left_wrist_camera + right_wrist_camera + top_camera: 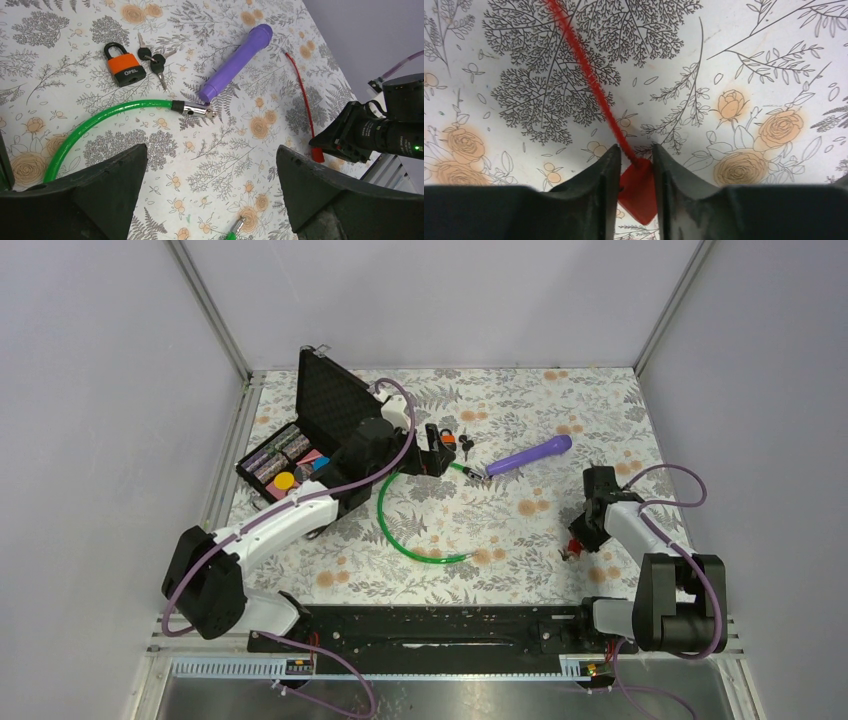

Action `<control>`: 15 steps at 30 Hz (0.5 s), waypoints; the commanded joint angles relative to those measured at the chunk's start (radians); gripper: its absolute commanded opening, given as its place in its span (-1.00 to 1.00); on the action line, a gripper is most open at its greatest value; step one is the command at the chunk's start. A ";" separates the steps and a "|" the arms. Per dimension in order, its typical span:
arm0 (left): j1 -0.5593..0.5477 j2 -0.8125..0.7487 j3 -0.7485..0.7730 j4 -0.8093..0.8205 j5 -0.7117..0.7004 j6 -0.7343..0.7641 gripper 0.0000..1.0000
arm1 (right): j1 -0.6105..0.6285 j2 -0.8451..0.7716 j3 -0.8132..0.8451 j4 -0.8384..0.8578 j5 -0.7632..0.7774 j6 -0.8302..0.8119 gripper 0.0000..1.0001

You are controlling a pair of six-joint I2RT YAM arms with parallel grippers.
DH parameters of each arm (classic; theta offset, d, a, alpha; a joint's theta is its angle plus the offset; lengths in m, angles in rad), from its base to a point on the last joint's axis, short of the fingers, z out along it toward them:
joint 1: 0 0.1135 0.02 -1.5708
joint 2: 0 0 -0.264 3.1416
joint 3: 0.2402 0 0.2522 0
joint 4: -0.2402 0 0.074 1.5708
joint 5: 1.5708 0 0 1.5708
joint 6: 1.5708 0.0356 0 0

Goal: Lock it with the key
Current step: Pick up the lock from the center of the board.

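At upper left of the left wrist view, the orange-black metal padlock [124, 64] marked "OPEL" lies beside black-headed keys [155, 61]; left tool [211, 152] spread wide, empty; right tool [635, 156] pinches a red plastic tie [639, 189].

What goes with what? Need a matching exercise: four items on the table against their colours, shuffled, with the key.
Things:
1. padlock
2. cable lock
3. cylinder
4. thin cord running in between the fingers of the right gripper

Colours:
A. green
B. red
C. orange and black
D. purple

Pairs: 1-C, 2-A, 3-D, 4-B.
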 commanded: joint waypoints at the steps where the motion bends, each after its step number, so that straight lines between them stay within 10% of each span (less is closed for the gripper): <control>1: 0.000 -0.041 -0.008 0.063 -0.024 -0.008 0.98 | -0.002 -0.002 -0.006 0.025 -0.032 0.013 -0.55; 15: -0.010 -0.033 -0.083 0.152 0.154 -0.076 0.98 | -0.002 -0.222 -0.006 0.033 -0.278 0.080 -0.85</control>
